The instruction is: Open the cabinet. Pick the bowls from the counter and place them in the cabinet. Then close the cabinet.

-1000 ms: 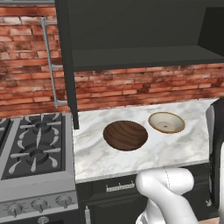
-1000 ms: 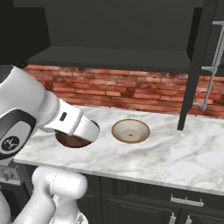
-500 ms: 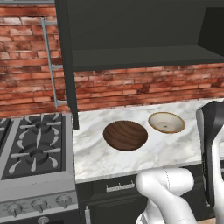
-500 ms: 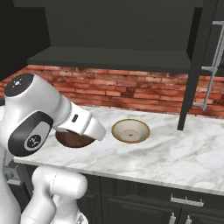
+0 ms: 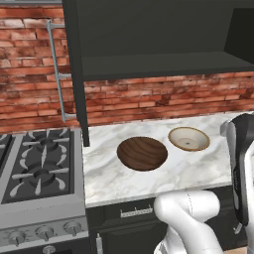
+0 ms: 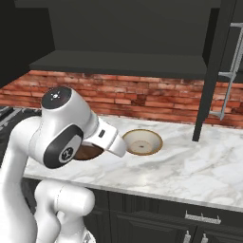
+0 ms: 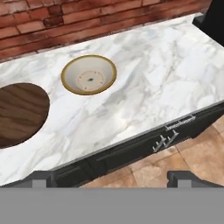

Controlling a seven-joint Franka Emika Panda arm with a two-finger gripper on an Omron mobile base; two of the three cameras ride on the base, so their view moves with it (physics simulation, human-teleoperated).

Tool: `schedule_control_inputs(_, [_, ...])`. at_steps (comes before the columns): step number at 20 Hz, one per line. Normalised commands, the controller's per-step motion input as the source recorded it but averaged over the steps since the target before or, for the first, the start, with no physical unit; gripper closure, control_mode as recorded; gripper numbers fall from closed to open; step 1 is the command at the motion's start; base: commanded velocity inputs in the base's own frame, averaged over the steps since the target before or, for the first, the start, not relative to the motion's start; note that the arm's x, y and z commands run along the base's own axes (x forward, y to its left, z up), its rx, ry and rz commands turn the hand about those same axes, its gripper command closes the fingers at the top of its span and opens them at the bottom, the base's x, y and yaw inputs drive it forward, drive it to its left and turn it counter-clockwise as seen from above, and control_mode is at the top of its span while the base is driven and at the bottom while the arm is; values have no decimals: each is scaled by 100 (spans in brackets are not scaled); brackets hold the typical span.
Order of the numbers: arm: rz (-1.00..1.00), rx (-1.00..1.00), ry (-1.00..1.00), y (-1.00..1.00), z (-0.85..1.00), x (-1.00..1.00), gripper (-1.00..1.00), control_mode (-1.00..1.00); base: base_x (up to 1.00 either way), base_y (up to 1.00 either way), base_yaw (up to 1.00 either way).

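Two unlabelled bowls, brown bowl [image 5: 142, 153] and cream bowl [image 5: 188, 139], sit on the counter [image 5: 198, 168]; fingers [image 7: 43, 180] spread, empty.

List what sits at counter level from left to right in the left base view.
Stovetop → brown bowl → cream bowl, both bowls on the counter.

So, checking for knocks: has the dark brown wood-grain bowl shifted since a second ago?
No. The dark brown wood-grain bowl sits left of the cream bowl, as before.
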Motion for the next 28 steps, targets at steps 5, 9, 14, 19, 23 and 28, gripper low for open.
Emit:
schedule_control_inputs(5, [0,6,0,-2,-42,19,-100,-100,0,0,0])
schedule_control_inputs(9, [-2,2,0,0,-41,20,-100,-100,0,0,0])
schedule_control_inputs(14, [-4,1,0,-5,-34,22,-100,-100,0,0,0])
schedule_control_inputs(19, [-5,3,3,-27,-28,27,-100,-100,0,0,0])
schedule_control_inputs(23, [-2,3,4,-26,-17,41,-100,-100,0,0,0])
schedule_control_inputs(28, [0,5,4,-25,-10,46,-100,-100,0,0,0])
